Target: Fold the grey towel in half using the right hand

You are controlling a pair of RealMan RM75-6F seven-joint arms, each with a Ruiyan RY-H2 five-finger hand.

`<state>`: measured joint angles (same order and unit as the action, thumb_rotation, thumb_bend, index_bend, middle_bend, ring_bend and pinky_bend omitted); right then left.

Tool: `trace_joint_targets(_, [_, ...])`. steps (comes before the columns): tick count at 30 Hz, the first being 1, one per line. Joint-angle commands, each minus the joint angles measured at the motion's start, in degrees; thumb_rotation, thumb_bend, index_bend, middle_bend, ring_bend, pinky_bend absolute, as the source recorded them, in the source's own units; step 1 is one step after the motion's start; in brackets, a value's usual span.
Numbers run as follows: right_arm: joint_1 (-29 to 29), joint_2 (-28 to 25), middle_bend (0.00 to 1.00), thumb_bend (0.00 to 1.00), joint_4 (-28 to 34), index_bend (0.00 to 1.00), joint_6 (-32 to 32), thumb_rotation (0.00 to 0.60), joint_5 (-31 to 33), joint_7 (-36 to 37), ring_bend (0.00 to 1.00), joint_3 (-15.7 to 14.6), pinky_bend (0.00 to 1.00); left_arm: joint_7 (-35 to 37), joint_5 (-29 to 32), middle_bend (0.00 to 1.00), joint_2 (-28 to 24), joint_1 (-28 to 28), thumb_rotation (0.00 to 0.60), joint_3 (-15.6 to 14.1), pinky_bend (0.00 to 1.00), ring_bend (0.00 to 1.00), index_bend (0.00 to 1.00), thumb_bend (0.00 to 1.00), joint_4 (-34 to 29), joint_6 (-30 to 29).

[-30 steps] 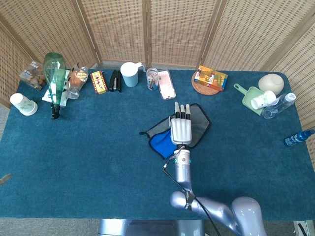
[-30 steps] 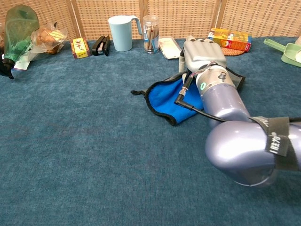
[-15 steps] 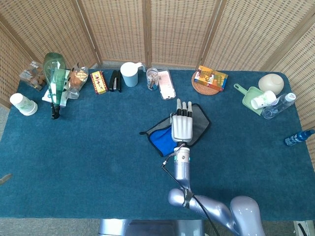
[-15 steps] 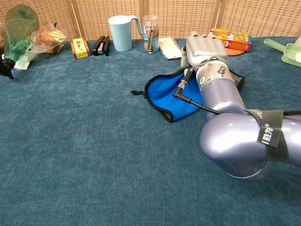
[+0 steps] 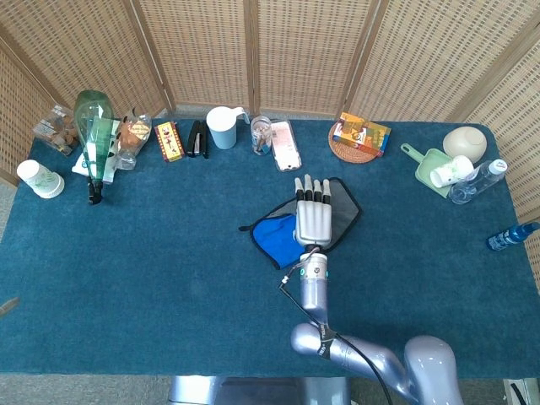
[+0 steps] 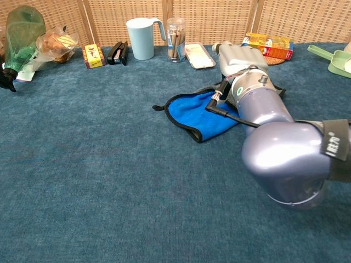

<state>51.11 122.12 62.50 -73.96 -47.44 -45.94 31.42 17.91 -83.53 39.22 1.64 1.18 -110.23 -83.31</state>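
The towel [image 5: 278,236] lies near the middle of the table [image 5: 126,270], grey side up with its blue underside turned over at the left; the right hand [image 5: 314,215] hovers just above it, fingers straight, gripping nothing; the cloth looks soft, light and limp, so I'd pinch a hemmed corner; left hand unseen.

one towel [image 5: 277,239], one hand [image 5: 313,221], one blue mug [image 5: 222,128], two clear plastic bottles [image 5: 475,180], one stapler [image 5: 197,137]

Woven wicker folding screens [image 5: 295,51] behind a table [image 5: 126,287] under teal carpet-like cloth, evenly lit.
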Motion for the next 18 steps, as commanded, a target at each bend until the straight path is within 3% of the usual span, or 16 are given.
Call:
trace_joint_targets(1, [-0.7,-1.7,0.00,0.00,3.5,0.00,-1.0,0.600,-1.4,0.3,0.00,-0.7,0.05,-0.1,0.0,0.00,0.0,0.0,0.600,0.0,0.00,0.00,0.00,0.08,0.0,0.1])
trace_joint_targets(6, [-2.0,-4.5,0.00,0.01,10.3,0.00,-2.6,0.600,-2.0,-1.0,0.00,-1.5,0.05,-0.6,-0.2,0.00,0.1,0.0,0.600,-0.1,0.00,0.00,0.00,0.08,-0.3,-0.1])
trace_joint_targets(13, [-7.6,-11.6,0.00,0.02,22.7,0.00,-4.5,0.600,-1.8,-2.3,0.00,-6.2,0.05,-2.5,-0.6,0.00,0.4,-0.1,0.600,-0.5,0.00,0.00,0.00,0.08,-1.0,0.0])
trace_joint_targets(18, [-9.3,-14.8,0.00,0.02,25.4,0.00,-4.5,0.600,-2.3,-3.0,0.00,-8.8,0.05,-3.6,-0.6,0.00,0.7,0.0,0.600,-0.5,0.00,0.00,0.00,0.08,-1.5,0.1])
